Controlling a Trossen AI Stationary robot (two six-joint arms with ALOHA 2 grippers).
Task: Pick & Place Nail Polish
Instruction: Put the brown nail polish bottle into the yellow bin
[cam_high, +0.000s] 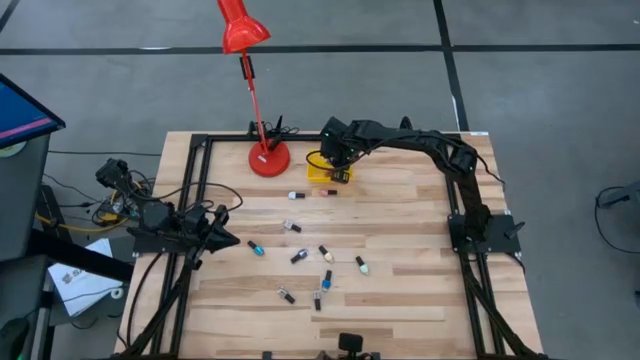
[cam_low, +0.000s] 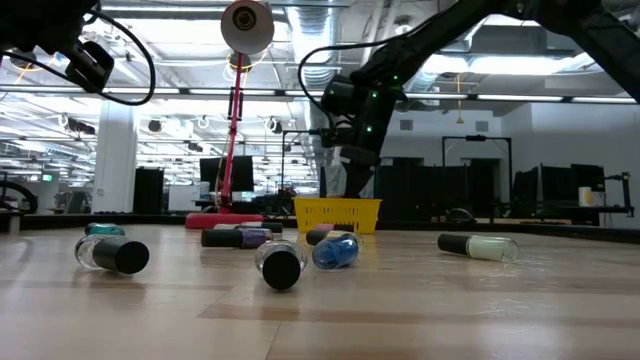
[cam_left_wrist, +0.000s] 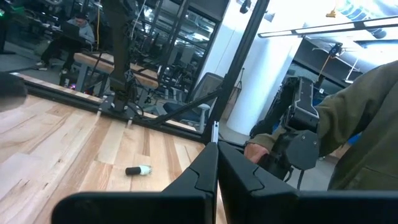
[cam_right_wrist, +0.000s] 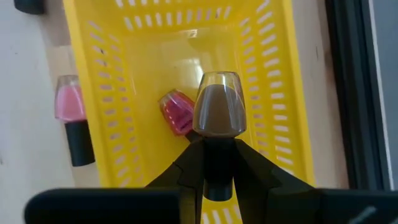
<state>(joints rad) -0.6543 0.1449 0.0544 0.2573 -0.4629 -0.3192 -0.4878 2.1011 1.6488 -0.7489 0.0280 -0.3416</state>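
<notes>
- Left gripper (cam_high: 222, 240): parked at table's left edge, fingers pressed together, empty.
- Loose nail polish bottles (cam_high: 300, 256) lie mid-table.
- Right gripper (cam_right_wrist: 214, 158): clamps brown bottle (cam_right_wrist: 217, 112) over yellow bin (cam_right_wrist: 273, 93). Risk: dropped from height, it may bounce onto the red bottle (cam_right_wrist: 177, 112) or out.

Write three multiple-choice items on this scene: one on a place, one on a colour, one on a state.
1. Where is the right hand?
A. Over the yellow bin
B. Beside the red lamp
C. At the table's near edge

2. What colour is the bottle lying in the bin?
A. Teal
B. Red
C. White

3. What is the state of the right hand?
A. Open, empty
B. Shut, empty
C. Shut on a brown bottle

Answers: 1 A, the right wrist view looks straight down into the bin. 2 B, it shows red on the bin's floor. 3 C, the fingers clamp the bottle's dark cap.
</notes>
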